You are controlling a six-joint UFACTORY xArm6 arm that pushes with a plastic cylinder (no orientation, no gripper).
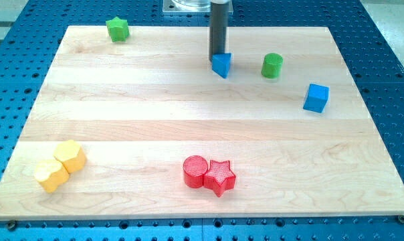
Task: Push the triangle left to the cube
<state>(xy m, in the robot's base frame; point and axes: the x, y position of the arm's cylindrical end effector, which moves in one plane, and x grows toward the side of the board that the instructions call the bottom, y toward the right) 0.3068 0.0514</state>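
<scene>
Small, light, rigid blue plastic triangle [221,65], upper centre on slick wooden table [188,114], is touched from behind by my tip [219,55]; no pincer is fitted, so contact on a flat face is judged best for sliding toward blue plastic cube [316,98].

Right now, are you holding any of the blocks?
No, nothing is held. I have no gripper, only a rod; my tip sits right behind the blue triangle, at its top edge.

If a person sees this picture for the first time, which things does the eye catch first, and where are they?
First comes the dark rod near the view's top centre, with my tip right at the upper edge of the blue triangle. Next are the red cylinder and red star, touching each other at the view's bottom centre. The blue cube stands alone at the view's right.
</scene>
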